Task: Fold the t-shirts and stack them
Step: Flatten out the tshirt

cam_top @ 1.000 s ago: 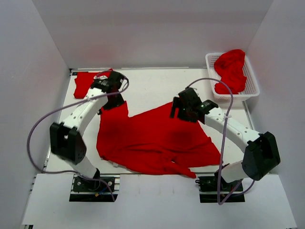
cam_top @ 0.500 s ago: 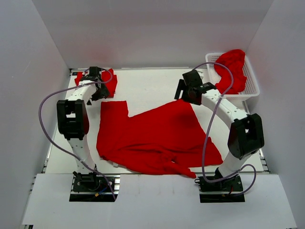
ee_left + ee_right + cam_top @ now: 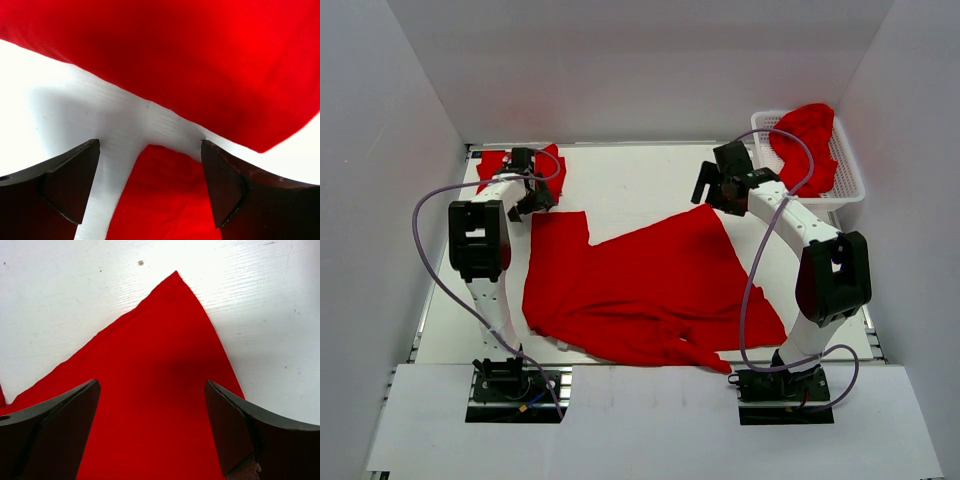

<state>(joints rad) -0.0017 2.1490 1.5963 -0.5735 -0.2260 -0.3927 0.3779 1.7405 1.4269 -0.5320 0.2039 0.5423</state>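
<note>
A red t-shirt (image 3: 640,290) lies spread and rumpled in the middle of the table. A folded red t-shirt (image 3: 492,165) lies at the far left. More red t-shirts (image 3: 805,145) are heaped in the basket. My left gripper (image 3: 530,200) is open and empty above the spread shirt's far left corner (image 3: 160,200), with the folded shirt (image 3: 200,60) just beyond. My right gripper (image 3: 712,198) is open and empty above the spread shirt's pointed far corner (image 3: 160,380).
A white lattice basket (image 3: 850,185) stands at the far right corner. White walls close in the table on the left, back and right. Bare white table (image 3: 630,180) lies between the two grippers at the back.
Both arms have reached back from the spread shirt toward the far side. The left gripper went to the far left by the folded shirt. The right gripper went to the shirt's far corner.
</note>
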